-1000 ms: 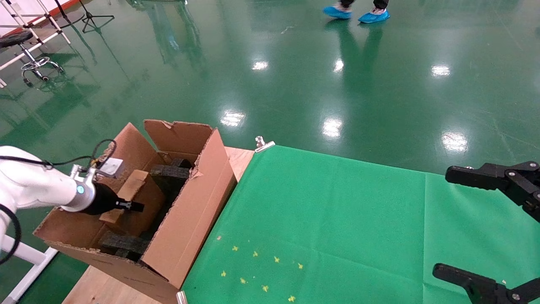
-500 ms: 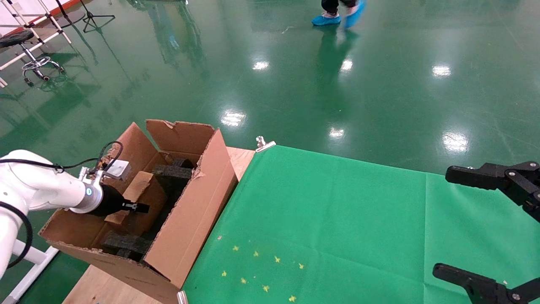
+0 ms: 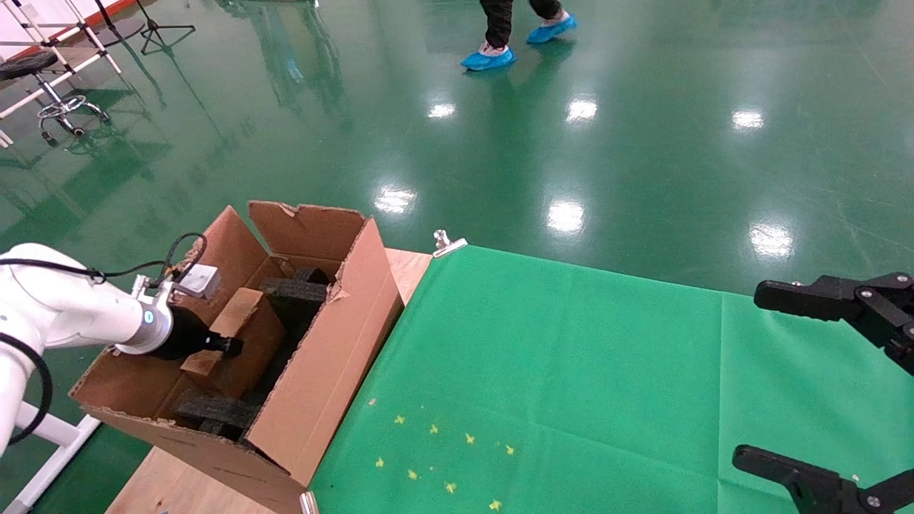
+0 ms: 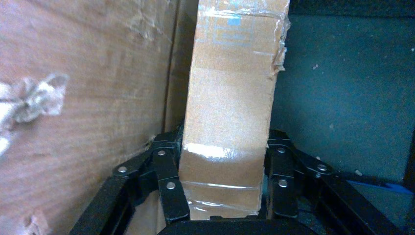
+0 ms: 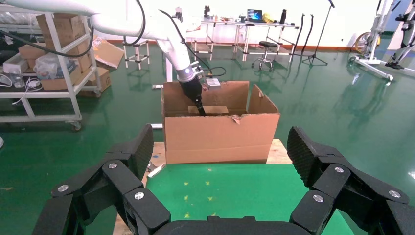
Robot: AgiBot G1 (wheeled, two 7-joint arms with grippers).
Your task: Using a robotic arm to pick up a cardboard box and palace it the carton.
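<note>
The white robotic arm [image 3: 64,314] reaches into the big open carton [image 3: 321,371] at the table's left end. Its black left gripper [image 3: 225,346] is opening around the small taped cardboard box [image 3: 246,335], which is inside the carton, next to black foam pieces [image 3: 293,293]. In the left wrist view the cardboard box [image 4: 230,98] stands between both fingers of the left gripper [image 4: 224,147], close to the carton's inner wall [image 4: 83,98]. My right gripper [image 3: 764,375] hovers open and empty at the table's right edge. In the right wrist view the right gripper [image 5: 220,147] faces the carton [image 5: 220,137].
A green cloth [image 3: 571,371] covers the table, held by a metal clip [image 3: 446,244], with small yellow marks [image 3: 443,457] near the front. Bare wood [image 3: 407,268] shows beside the carton. A person in blue shoe covers [image 3: 493,57] walks on the floor behind.
The left gripper, now letting go of the cardboard box inside the carton, has shifted only slightly. The person behind has walked to the left. The right gripper has not moved.
</note>
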